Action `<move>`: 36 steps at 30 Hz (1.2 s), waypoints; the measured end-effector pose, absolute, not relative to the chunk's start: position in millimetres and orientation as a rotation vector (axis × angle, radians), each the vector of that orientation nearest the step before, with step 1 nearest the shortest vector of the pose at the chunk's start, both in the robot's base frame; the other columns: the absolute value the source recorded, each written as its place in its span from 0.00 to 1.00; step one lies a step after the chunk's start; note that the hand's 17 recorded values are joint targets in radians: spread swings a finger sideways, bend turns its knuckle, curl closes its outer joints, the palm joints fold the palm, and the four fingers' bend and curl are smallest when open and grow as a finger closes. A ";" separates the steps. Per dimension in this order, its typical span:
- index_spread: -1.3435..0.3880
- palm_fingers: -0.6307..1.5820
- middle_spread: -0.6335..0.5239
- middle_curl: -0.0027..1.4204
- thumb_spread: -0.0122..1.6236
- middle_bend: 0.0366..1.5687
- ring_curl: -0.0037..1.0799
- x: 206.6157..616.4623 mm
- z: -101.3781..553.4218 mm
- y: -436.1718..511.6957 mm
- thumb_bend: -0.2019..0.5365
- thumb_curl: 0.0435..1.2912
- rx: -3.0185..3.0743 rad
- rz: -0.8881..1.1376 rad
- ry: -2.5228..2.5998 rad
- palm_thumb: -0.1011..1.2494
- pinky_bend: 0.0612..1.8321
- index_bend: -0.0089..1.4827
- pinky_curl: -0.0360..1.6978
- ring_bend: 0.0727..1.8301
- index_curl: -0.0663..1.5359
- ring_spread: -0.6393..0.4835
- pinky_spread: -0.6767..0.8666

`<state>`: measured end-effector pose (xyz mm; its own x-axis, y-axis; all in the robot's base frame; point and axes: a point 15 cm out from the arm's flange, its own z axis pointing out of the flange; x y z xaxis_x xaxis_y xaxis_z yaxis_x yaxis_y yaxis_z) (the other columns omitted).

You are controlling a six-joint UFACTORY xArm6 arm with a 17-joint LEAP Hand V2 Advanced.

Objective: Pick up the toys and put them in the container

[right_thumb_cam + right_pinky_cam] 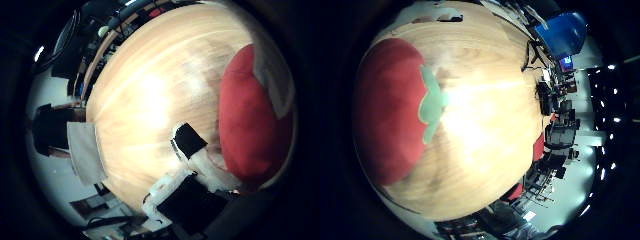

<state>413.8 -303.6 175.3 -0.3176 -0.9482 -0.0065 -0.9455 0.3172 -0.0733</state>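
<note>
A big red soft toy [388, 110] with a green leafy part [432, 100] lies on the round wooden table [490, 120], close under the palm. The right thumb side palm view shows the same red toy [250, 115] with a pale patch at one end. My right hand [190, 165] hovers over the table. One white finger with a black tip [186, 141] reaches out beside the toy's edge, not curled round it. The hand holds nothing that I can see.
The light wood tabletop [150, 100] stretches away from the toy. Past the table's edge stand room clutter, dark chairs [560, 130] and a blue object [563, 32]. A grey chair [85, 150] stands by the table's rim.
</note>
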 end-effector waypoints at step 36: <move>0.46 0.83 0.16 0.40 0.59 0.46 0.44 381.6 210.6 -355.8 0.28 0.30 -1.685 0.010 2.598 0.89 0.64 0.29 0.26 0.62 0.26 0.26 0.11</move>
<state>381.6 -355.8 210.6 -0.4071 -0.9125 -0.0412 -0.9128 0.4080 -0.0194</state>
